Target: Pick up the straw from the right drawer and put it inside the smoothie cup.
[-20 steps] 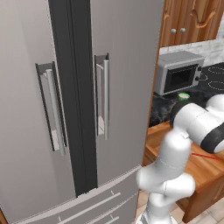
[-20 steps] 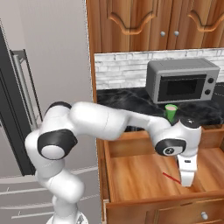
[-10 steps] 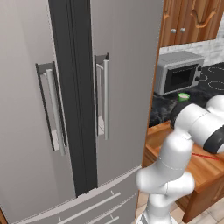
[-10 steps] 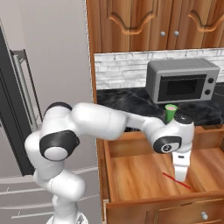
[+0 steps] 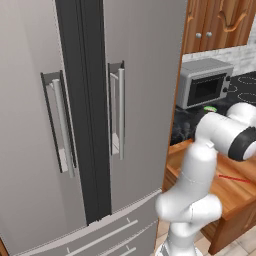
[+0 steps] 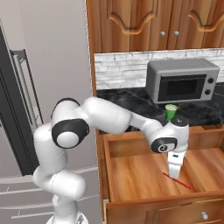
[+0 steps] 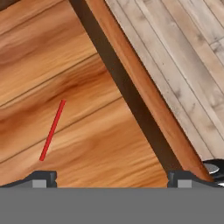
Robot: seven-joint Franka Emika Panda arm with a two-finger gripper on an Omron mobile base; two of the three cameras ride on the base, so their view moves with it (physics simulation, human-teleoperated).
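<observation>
The right drawer (image 6: 131, 173) stands pulled out, and its wooden floor (image 7: 100, 144) holds the thin red straw (image 6: 177, 180). My gripper (image 6: 175, 169) hangs well above the drawer floor and the straw, pointing down. In the hand view the straw (image 7: 52, 130) lies left of centre, above my left fingertip (image 7: 41, 178). The gripper (image 7: 111, 179) is open with nothing between its tips. The green smoothie cup (image 6: 170, 112) stands upright on the dark counter behind the drawer, in front of the microwave. In the left base view, the straw (image 5: 235, 178) and the cup's rim (image 5: 210, 108) show past my arm.
A grey microwave (image 6: 181, 83) sits on the black counter below the wooden upper cabinets (image 6: 153, 24). A tall grey fridge (image 5: 100, 115) fills the left side. The drawer's front wall (image 7: 135, 92) runs diagonally beside the gripper, with the tiled floor (image 7: 188, 65) beyond it.
My gripper has slid a little to the left above the drawer, closer over the straw. Its jaws have stayed open, and the straw and cup have not moved.
</observation>
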